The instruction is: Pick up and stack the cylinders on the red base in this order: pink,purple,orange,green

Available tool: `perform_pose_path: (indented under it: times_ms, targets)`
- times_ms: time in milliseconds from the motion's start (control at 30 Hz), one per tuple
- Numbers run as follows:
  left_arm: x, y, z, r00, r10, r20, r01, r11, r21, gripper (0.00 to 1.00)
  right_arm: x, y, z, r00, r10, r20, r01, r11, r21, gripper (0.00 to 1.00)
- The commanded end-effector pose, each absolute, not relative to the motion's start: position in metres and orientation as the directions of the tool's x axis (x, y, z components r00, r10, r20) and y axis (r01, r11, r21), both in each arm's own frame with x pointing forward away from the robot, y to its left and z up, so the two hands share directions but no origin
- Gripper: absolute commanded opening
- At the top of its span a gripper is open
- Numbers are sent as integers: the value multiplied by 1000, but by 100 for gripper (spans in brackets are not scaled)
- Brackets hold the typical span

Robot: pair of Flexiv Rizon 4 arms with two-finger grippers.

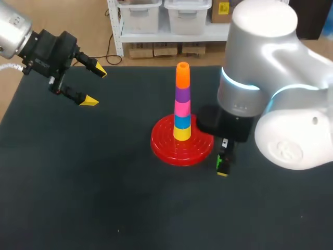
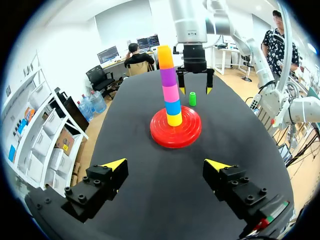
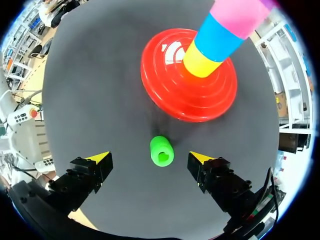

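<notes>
The right claw (image 3: 149, 157) hangs low over the bench (image 3: 100, 90) with its fingers spread wide, gripping nothing. The green cylinder (image 3: 161, 151) stands upright on the bench between the two yellow tips. It is closer to one finger than the other and neither finger touches it.

Just ahead of the claw sits the red base (image 3: 165, 95), near the green cylinder but apart from it. On the base's peg the stack rises yellow (image 1: 181, 133), blue (image 1: 181, 121), pink (image 1: 181, 108), purple (image 1: 182, 94) and orange (image 1: 182, 75) on top.

The right arm (image 1: 270, 78) comes in from the right side. Its big silver elbow is bent over the bench and its wrist points straight down beside the base.

The left claw (image 1: 95, 86) is held above the far left corner of the bench, well apart from the stack. It too is wide open and empty, and its fingers point across the bench toward the base. The left arm (image 1: 13, 31) comes in from that corner and reaches only a little way over the mat.
</notes>
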State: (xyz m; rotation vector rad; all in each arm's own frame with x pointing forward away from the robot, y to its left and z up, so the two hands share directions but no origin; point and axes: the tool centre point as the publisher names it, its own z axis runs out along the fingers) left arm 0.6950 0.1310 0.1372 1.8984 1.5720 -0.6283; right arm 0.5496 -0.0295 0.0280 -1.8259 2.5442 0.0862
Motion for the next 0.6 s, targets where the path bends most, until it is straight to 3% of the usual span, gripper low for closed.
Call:
perform_pose_path:
  times_ms: [33,600]
  targets:
    - [696,131,137,191,704,-684,981,-130,141,100,553,-25,23,-319,-947,-36,-947,318,39,100]
    - [696,131,137,191,704,-684,981,-130,141,100,560,-26,15,-308,-951,-15,-951,308,22,100]
